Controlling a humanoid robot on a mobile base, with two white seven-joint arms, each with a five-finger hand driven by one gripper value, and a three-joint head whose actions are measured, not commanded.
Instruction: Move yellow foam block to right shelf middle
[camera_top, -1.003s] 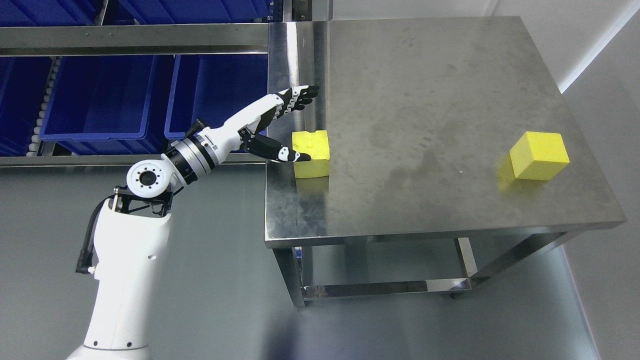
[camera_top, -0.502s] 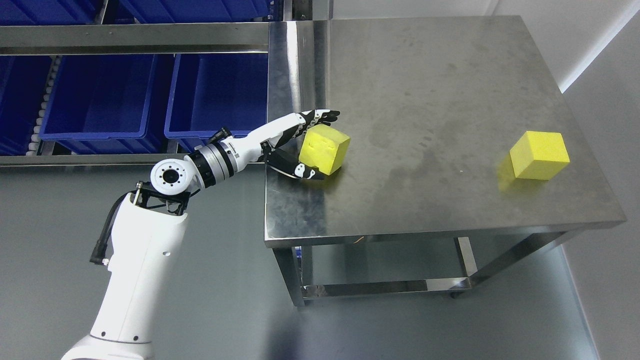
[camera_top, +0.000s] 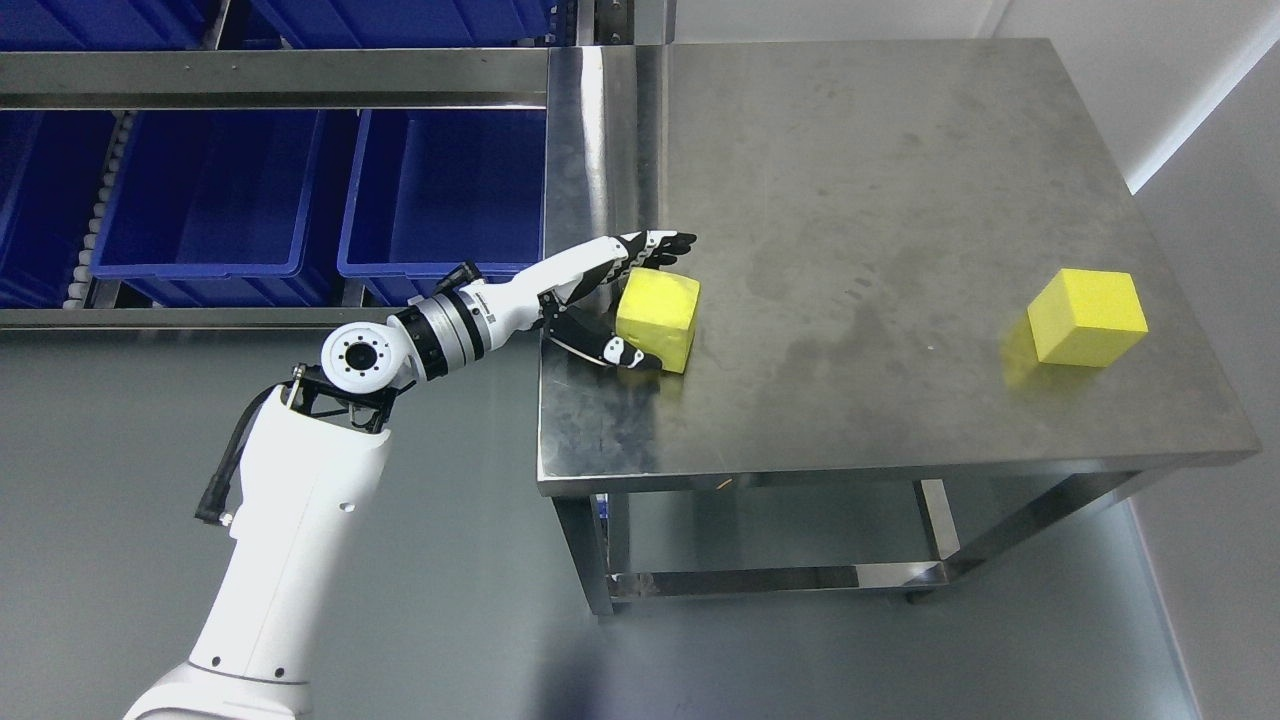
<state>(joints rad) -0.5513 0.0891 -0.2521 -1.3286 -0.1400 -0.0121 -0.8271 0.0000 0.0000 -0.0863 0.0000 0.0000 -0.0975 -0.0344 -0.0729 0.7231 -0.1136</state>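
A yellow foam block (camera_top: 662, 312) sits near the left edge of the steel table (camera_top: 900, 150). My left hand (camera_top: 668, 302) reaches in from the lower left and brackets it. The fingers (camera_top: 660, 245) lie along the block's far side and the thumb (camera_top: 620, 352) presses its near left corner, so the hand is closing on the block. The block's base looks close to the tabletop; I cannot tell whether it touches. A second yellow foam block (camera_top: 1087, 317) rests alone near the table's right edge. My right arm does not show.
Blue bins (camera_top: 210, 190) (camera_top: 450, 185) sit on a steel shelf rack (camera_top: 270, 75) left of the table, behind my arm. More blue bins stand on the level above. Grey floor lies below, a white wall at the right.
The hand slid right from beside the block and began to close thumb and fingers on it. The block tipped and shifted a little to the right. The camera view has drifted slightly.
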